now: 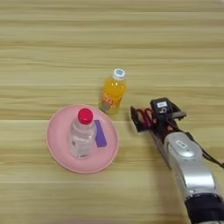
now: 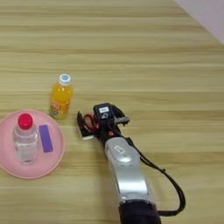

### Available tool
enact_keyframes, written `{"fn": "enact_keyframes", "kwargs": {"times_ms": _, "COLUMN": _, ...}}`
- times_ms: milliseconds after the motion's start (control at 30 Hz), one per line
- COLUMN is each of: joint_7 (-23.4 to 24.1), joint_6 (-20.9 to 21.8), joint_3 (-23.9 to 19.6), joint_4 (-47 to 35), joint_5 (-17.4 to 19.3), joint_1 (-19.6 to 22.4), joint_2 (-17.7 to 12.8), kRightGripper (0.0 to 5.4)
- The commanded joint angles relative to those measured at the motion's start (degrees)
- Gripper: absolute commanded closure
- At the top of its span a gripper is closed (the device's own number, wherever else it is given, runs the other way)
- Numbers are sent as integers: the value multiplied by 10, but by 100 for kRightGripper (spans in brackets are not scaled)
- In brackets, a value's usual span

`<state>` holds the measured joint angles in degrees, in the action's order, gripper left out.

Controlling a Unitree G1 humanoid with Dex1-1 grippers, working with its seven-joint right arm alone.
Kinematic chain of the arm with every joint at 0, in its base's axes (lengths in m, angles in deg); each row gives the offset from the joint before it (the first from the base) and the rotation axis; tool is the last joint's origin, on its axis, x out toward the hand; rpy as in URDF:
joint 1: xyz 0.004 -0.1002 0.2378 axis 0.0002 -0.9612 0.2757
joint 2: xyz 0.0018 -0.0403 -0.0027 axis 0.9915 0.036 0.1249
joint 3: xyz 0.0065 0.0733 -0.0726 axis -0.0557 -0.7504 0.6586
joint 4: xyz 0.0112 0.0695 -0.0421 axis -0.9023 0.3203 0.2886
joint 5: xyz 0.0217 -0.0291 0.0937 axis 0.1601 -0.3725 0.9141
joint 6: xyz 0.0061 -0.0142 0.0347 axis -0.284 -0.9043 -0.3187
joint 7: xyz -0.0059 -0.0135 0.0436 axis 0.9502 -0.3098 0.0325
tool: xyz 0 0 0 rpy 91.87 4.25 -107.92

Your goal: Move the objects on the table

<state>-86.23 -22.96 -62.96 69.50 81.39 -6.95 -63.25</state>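
Plate, pink and round, carries two things: we see the clear bottle with its red cap standing upright on it, and a small purple strip lying flat just beside that bottle. Off the plate, near its upper right rim, the orange-drink bottle stands upright on the table. To the right, our gripper sits low at the scissors, whose red handles show between its black fingers; we cannot tell whether it grips them.
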Motion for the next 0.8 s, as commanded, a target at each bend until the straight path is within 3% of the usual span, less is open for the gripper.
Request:
{"fn": "enact_keyframes", "kwargs": {"times_ms": 33, "joint_7": -5, "joint_6": 6, "joint_3": -10, "joint_4": -71, "joint_5": 16, "joint_1": -8, "joint_2": -4, "kRightGripper": 3}}
{"fn": "enact_keyframes", "kwargs": {"times_ms": 433, "joint_7": -26, "joint_6": -1, "joint_3": -15, "joint_4": -179, "joint_5": 43, "joint_1": -103, "joint_2": 7, "kRightGripper": 3}}
{"fn": "enact_keyframes", "kwargs": {"times_ms": 800, "joint_7": -48, "joint_6": 21, "joint_3": 3, "joint_4": -272, "joint_5": 57, "joint_1": -214, "joint_2": 24, "kRightGripper": 3}}
